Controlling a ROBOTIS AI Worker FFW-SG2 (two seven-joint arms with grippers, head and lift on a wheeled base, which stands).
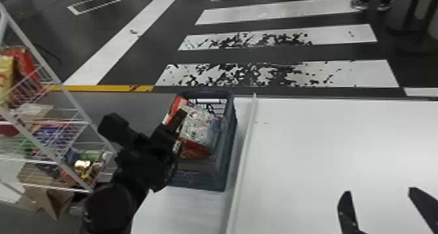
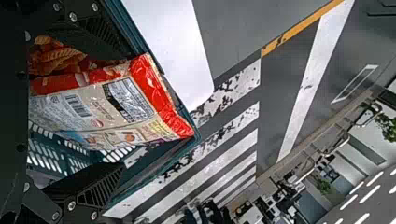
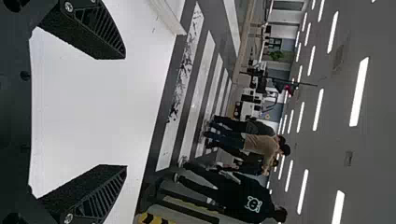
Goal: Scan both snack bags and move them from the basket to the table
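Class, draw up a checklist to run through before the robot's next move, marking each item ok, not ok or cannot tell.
1. Left gripper at the basket, fingers open: ok.
2. Snack bag between those fingers: ok.
3. Bag gripped firmly enough to lift: not ok; a gap shows beside one finger.
4. Barcode uncovered: ok.
5. Both bags scanned: cannot tell.
6. Right gripper away from the basket: ok; it is open above the table.
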